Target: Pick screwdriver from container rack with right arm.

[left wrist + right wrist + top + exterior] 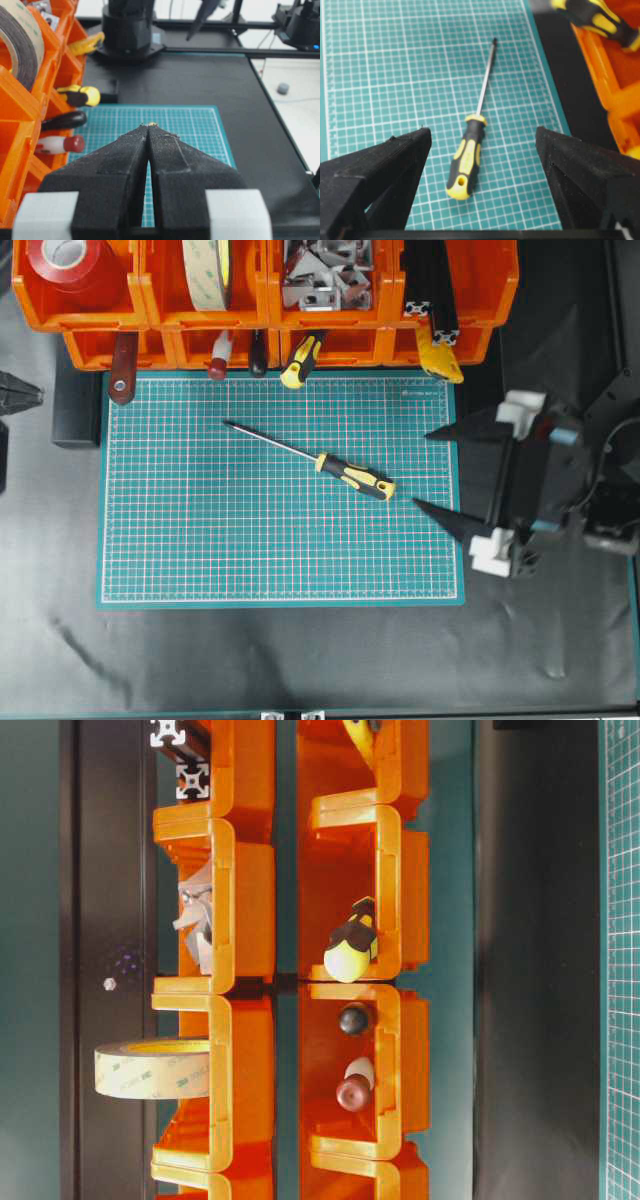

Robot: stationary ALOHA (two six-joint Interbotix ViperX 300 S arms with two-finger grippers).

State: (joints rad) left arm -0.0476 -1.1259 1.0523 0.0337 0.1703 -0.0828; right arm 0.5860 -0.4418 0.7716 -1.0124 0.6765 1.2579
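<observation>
The screwdriver [310, 458] was seen flat on the green cutting mat [200, 560] — out of the container rack [150, 315], held by nothing. The right gripper [430, 470] was spread wide just beyond the handle end; the left gripper [149, 126] was pressed closed, empty.

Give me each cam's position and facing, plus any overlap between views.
Overhead: straight down on cutting mat, screwdriver, container rack; open right gripper shows.
Table-level: image rotated, faces rack's bin fronts; no robot part shows.
Left wrist: above shut left gripper, looks along mat toward the other arm's base.
Right wrist: between open fingers, looks down at screwdriver.
Shared: overhead and right wrist both show the screwdriver on the mat.
</observation>
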